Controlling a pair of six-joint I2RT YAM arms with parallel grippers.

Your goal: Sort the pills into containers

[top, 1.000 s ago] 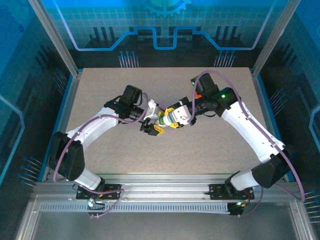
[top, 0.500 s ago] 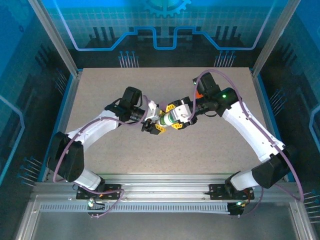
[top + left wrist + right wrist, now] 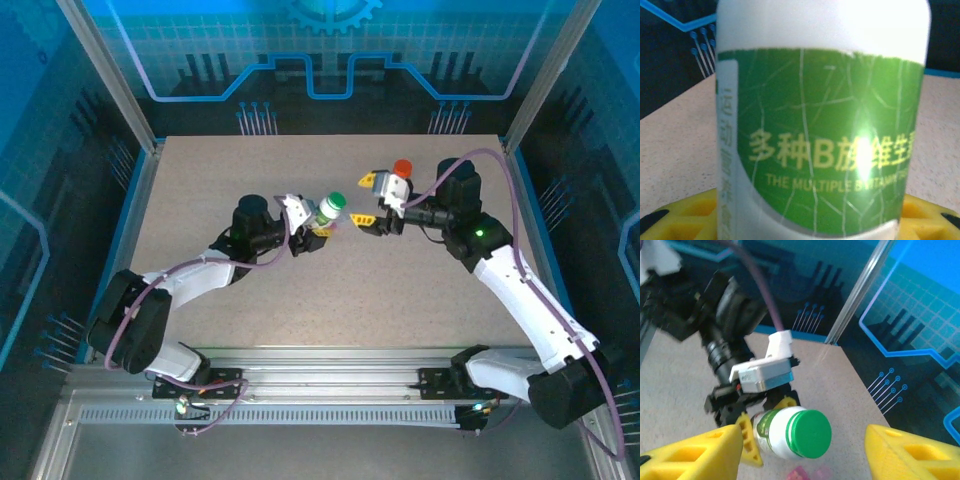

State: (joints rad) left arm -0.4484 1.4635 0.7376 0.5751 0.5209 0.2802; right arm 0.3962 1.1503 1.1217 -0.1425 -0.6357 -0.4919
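Left arm low and stretched toward the middle of the table (image 3: 300, 290), wrist pointing right. Left gripper (image 3: 316, 221) is clamped on the white bottle (image 3: 327, 211). Its body sits between my yellow fingers (image 3: 685, 215), and the green cap (image 3: 810, 434) sticks out past the tips. Right arm reaches in from the right, wrist turned left, facing it. Right gripper (image 3: 367, 199) jaws wide apart, nothing in them. The bottle sits just ahead of those tips, not touching.
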